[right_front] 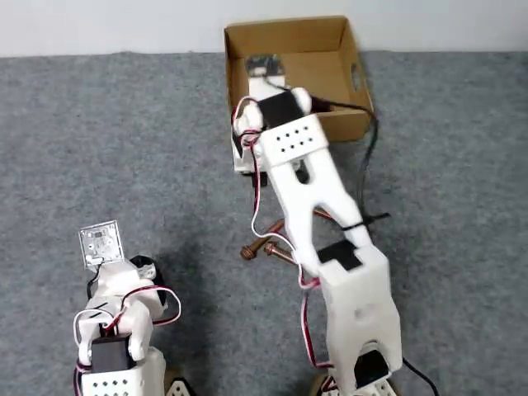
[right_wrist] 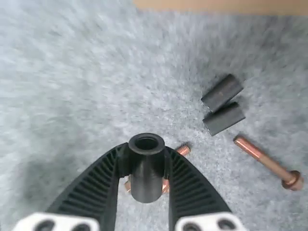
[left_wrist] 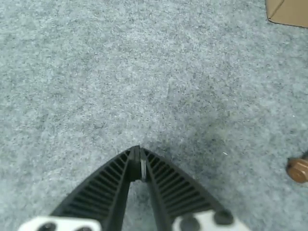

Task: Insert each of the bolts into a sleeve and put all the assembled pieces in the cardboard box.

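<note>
Left gripper (left_wrist: 139, 155) closed, arm folded back; right gripper (right_wrist: 146, 153) clamps a sleeve (right_wrist: 146, 179).

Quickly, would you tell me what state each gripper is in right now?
Left gripper: closed, holding nothing.
Right gripper: closed on a black sleeve.

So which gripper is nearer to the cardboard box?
Right. The right gripper, shut on a black sleeve, is close by the cardboard box; the left gripper is far off over the carpet.
</note>
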Motion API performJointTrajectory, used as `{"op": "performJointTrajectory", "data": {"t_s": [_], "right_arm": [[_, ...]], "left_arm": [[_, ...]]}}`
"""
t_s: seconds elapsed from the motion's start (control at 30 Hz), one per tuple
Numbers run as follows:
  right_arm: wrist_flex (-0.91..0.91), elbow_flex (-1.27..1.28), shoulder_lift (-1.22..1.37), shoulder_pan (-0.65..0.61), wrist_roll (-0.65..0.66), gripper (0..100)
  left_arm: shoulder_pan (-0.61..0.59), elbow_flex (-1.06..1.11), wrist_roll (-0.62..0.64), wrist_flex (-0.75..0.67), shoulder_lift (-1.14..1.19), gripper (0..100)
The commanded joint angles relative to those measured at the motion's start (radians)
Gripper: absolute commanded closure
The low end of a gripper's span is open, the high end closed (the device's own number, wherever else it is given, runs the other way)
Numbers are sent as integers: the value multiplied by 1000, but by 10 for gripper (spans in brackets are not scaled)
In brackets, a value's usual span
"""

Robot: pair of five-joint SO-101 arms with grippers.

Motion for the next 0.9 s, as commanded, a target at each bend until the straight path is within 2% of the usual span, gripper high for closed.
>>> {"op": "performJointTrajectory", "data": {"t_s": [0.0,0.23,0.4,0.87], "right_arm": [[45,167,-226,12,11,991],[39,562,-584,54,-69,991],[33,792,-812,159,-69,991],[-260,1651,-1624,479,-40,991]], "left_arm": [[-8,-4,6,-29,-8,995],[-5,-4,6,-29,-8,995],[-3,-4,8,-29,-8,995],[-5,-4,3,-28,-11,995]]}}
